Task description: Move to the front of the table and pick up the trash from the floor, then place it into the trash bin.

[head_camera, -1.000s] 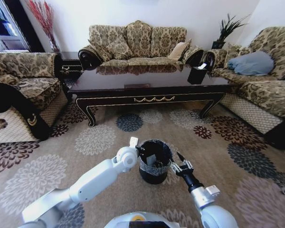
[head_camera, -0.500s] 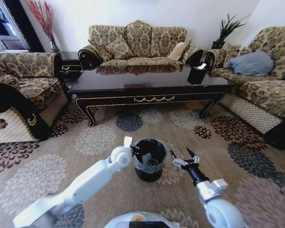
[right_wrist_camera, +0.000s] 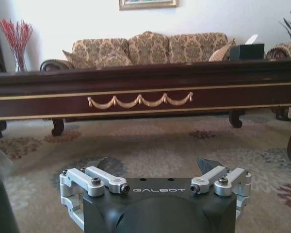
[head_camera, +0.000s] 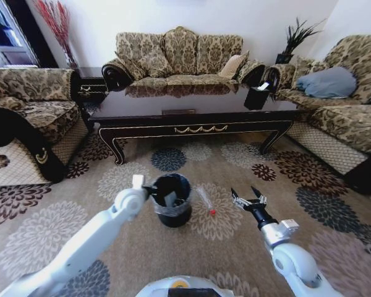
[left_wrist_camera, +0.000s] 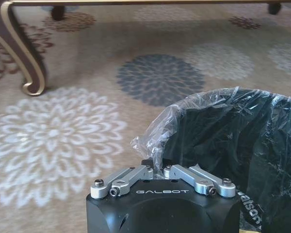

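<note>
A living room seen from the robot's head, looking forward and down. A long, low table [head_camera: 191, 108] with a glossy dark top, gold ornament along its apron and curved legs stands across the middle of the room, with patterned sofas behind it and on both sides. The floor [head_camera: 62, 229] in front of it is beige carpet with large round flower medallions.

The small round black trash bin [head_camera: 172, 199], lined with a crinkled bag folded over its rim, sits on the carpet in front of the table, a little left of centre. The left gripper [head_camera: 150, 189] is at the bin's left rim. In the left wrist view its jaws are closed on the edge of the bin [left_wrist_camera: 242, 145], pinching the crinkled liner at the rim. Something pale lies inside the bin; what it is cannot be told.

Just to the right of the bin, on a cream flower medallion, lies 1 piece of trash [head_camera: 205, 199]: a clear plastic tube or small bottle with a small red bit at its near end. It is beside the bin, not touching it.

The right gripper [head_camera: 249, 200] is low over the carpet further right, apart from the piece of trash, pointing toward the table. Its 2 jaws are spread wide with nothing between them. In the right wrist view the gripper [right_wrist_camera: 155, 167] faces the table's apron [right_wrist_camera: 140, 94] and its gold swag ornament.
</note>
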You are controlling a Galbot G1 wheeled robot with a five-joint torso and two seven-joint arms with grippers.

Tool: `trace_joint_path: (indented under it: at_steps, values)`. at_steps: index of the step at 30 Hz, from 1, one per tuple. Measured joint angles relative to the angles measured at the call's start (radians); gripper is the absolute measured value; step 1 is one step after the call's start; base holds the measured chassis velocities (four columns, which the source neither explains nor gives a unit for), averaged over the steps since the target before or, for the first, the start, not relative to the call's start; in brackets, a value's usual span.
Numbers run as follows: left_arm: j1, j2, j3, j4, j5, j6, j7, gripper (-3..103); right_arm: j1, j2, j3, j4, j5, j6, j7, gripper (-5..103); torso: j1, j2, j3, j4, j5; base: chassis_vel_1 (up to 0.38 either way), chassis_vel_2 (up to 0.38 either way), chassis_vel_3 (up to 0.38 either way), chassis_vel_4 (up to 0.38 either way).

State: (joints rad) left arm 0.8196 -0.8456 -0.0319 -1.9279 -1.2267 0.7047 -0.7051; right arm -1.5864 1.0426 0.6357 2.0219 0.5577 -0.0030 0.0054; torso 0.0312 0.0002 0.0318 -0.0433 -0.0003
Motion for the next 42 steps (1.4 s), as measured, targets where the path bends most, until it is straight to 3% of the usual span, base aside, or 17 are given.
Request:
trace_joint_path:
  at_steps: [3, 7, 9, 11, 14, 15, 21, 28, 42]
  values:
    - [0.024, 0.023, -0.035, 0.001, 0.000, -0.005, 0.019, 3, 0.026, -0.005, -0.020, -0.050, -0.012, 0.009, -0.004, 100, 0.000, 0.000, 0.000, -0.0003, 0.0001, 0.000, 0.000, 0.000, 0.000]
    - [0.086, 0.071, -0.101, 0.015, 0.038, -0.041, 0.114, 3, 0.075, 0.005, -0.081, -0.135, -0.034, 0.011, -0.005, 100, 0.000, 0.000, 0.000, -0.0003, 0.0000, 0.000, 0.000, 0.000, 0.000]
    - [0.093, 0.074, -0.107, 0.019, 0.047, -0.045, 0.123, 3, 0.078, 0.007, -0.086, -0.140, -0.039, 0.012, -0.005, 100, 0.000, 0.000, 0.000, -0.0003, 0.0000, 0.000, 0.000, 0.000, 0.000]
    - [0.130, 0.079, -0.141, 0.036, 0.085, -0.062, 0.173, 3, 0.101, 0.019, -0.117, -0.182, -0.074, 0.023, -0.008, 100, 0.000, 0.000, 0.000, -0.0002, 0.0000, 0.000, 0.000, 0.000, 0.000]
    - [0.143, 0.079, -0.151, 0.040, 0.097, -0.068, 0.190, 3, 0.113, 0.023, -0.131, -0.209, -0.094, 0.033, -0.012, 100, 0.000, 0.000, 0.000, -0.0002, 0.0002, 0.000, 0.000, 0.000, 0.000]
    - [0.161, 0.077, -0.164, 0.044, 0.112, -0.077, 0.211, 3, 0.140, 0.027, -0.152, -0.280, -0.155, 0.062, -0.024, 100, 0.000, 0.000, 0.000, -0.0001, 0.0001, 0.000, 0.000, 0.000, 0.000]
    - [0.162, 0.061, -0.153, 0.036, 0.114, -0.083, 0.206, 3, 0.207, 0.019, -0.229, -0.460, -0.311, 0.108, -0.045, 100, 0.000, 0.000, 0.000, -0.0004, 0.0002, 0.000, 0.000, 0.000, 0.000]
    - [0.155, 0.056, -0.135, 0.032, 0.108, -0.078, 0.194, 3, 0.303, 0.041, -0.368, -0.609, -0.374, 0.122, -0.048, 100, 0.000, 0.000, 0.000, -0.0003, 0.0004, 0.000, 0.000, 0.000, 0.000]
    - [0.169, 0.049, -0.137, 0.021, 0.096, -0.077, 0.174, 3, 0.472, 0.078, -0.486, -0.772, -0.377, 0.135, -0.054, 100, 0.000, 0.000, 0.000, -0.0001, 0.0002, 0.000, 0.000, 0.000, 0.000]
